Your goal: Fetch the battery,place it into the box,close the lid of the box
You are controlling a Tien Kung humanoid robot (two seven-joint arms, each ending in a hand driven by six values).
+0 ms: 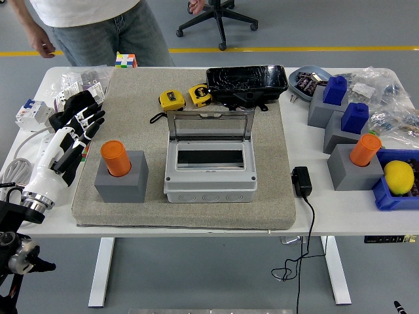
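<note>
The orange battery (115, 157) stands in its grey holder (122, 181); the box (209, 171) gapes empty, left hand (73, 125) spread wide.

We see bright, even light from overhead, with soft short shadows under the table (39, 91). The black tray (247, 84) near the far edge shows glare. Focus stays sharp throughout.

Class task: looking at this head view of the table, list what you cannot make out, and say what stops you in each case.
- Right hand: outside the head view.
- Person: cut off at the waist by the top edge.
- Box interior: only a dark slot shows.
- Clear bags at far right: contents too small and glare-covered.
</note>
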